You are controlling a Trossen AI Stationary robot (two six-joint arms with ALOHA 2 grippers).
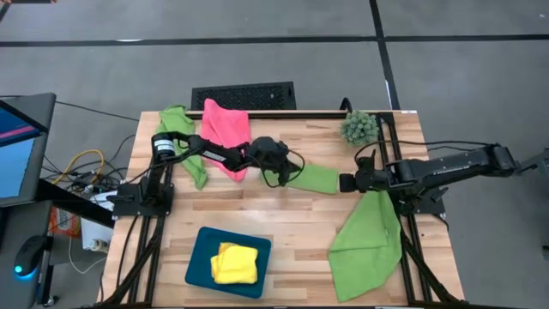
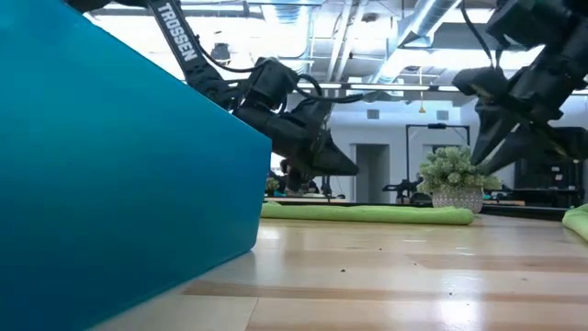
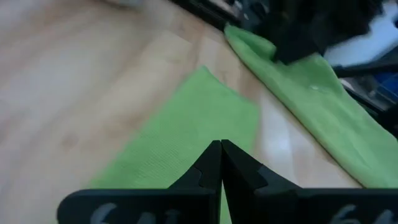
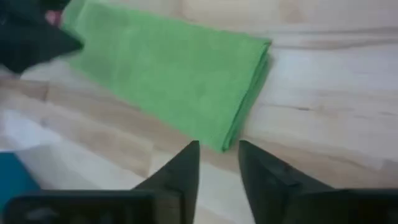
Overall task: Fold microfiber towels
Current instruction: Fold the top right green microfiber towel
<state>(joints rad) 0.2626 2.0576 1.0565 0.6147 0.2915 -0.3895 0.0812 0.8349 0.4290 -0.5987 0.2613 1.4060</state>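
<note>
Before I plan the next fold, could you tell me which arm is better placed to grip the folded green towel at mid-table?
Probably the right. Its tool is open just off the towel's folded end, while the left tool is shut above it.

The table is pale wood with visible grain and plank seams, its surface smooth with a soft sheen. The folded green towel lying on it is matt cloth with a fine, fuzzy weave and a soft rounded fold edge. A pink towel and a larger green towel look like the same limp, matt cloth. The yellow towel is soft folded cloth in a teal tray of smooth, hard, plastic-looking material. Both grippers' fingers look like matt black plastic. The plant looks spiky.
</note>
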